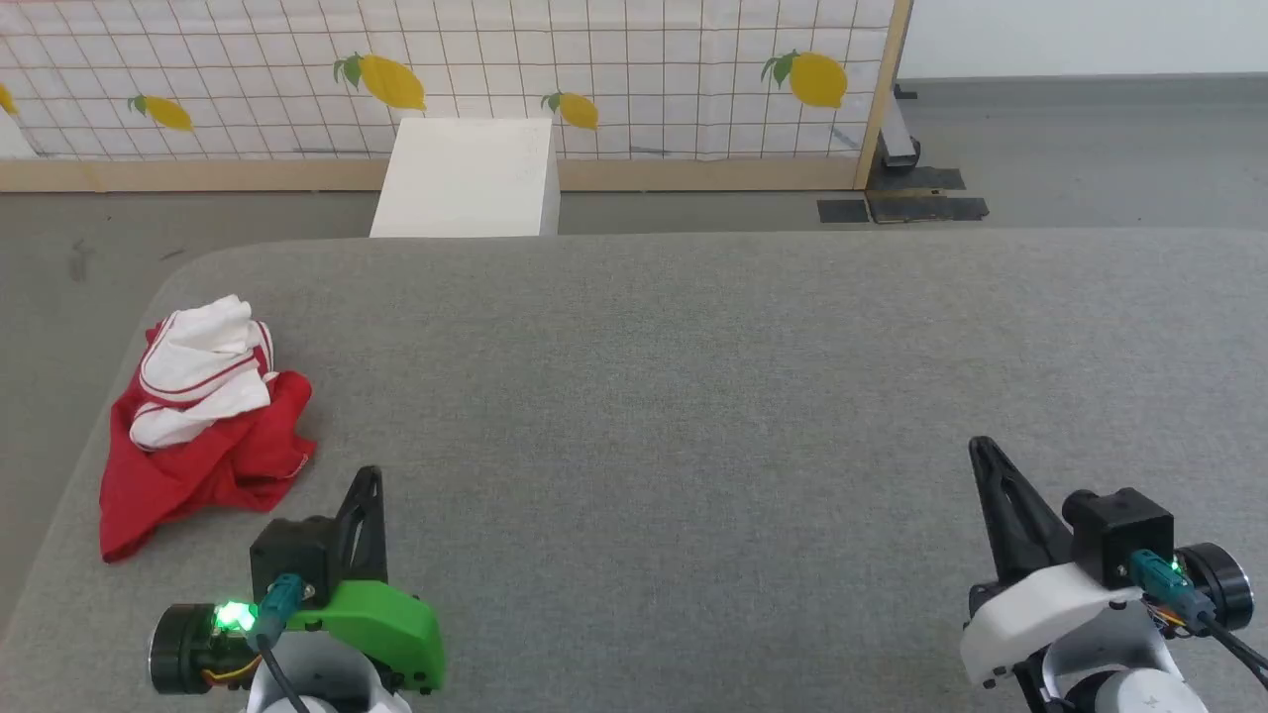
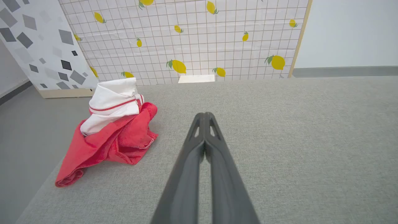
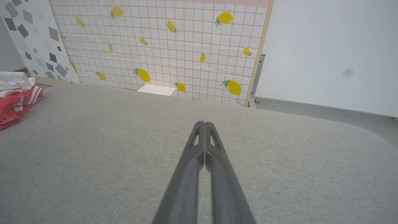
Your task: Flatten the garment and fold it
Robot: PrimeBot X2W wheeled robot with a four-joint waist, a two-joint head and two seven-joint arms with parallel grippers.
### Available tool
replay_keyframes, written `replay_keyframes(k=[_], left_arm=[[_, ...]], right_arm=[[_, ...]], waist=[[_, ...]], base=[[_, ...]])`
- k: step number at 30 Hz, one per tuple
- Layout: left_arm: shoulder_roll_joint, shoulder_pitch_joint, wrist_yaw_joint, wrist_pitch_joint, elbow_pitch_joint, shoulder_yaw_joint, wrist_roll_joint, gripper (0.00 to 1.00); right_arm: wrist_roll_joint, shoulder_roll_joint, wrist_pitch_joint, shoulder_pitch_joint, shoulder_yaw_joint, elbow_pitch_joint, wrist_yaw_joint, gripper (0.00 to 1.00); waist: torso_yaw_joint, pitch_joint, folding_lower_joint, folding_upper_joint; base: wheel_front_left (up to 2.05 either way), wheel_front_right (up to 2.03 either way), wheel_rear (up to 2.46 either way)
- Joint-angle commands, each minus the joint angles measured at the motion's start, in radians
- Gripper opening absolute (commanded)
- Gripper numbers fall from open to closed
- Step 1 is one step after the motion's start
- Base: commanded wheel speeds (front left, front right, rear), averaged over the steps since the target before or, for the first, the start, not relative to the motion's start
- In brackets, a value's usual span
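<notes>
The garment (image 1: 203, 431) lies crumpled in a heap near the left edge of the grey surface, red cloth below and a white panel with red stripes on top. In the left wrist view the garment (image 2: 112, 133) sits ahead and to the left of my fingers. The right wrist view catches the garment (image 3: 15, 104) at its far left edge. My left gripper (image 1: 371, 477) is shut and empty, just right of the heap and nearer to me. At the lower right my right gripper (image 1: 981, 448) is shut and empty, far from the cloth. Both wrist views show fingertips pressed together, left gripper (image 2: 205, 115) and right gripper (image 3: 204, 123).
The grey padded table (image 1: 693, 396) has a rounded far-left corner and spreads wide between the arms. Beyond it stand a white box (image 1: 466, 178) on the floor and a lemon-patterned grid screen (image 1: 594, 69) with a wooden frame. Grey floor lies left of the table.
</notes>
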Motion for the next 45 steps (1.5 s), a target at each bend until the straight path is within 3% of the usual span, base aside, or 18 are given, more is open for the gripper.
replay_keyframes(k=[1,45], left_arm=[[-0.005,-0.018,0.007,0.001,-0.003,0.003,0.013,0.00],[-0.005,-0.018,0.007,0.001,-0.003,0.003,0.013,0.00]], right_arm=[[-0.006,0.003,0.000,-0.015,0.002,-0.005,-0.002,0.00],[-0.006,0.003,0.000,-0.015,0.002,-0.005,-0.002,0.00]], waist=[[0.000,0.000,0.0000,0.0000],[0.000,0.000,0.0000,0.0000]], base=[[0.00,0.00,0.00],[0.00,0.00,0.00]])
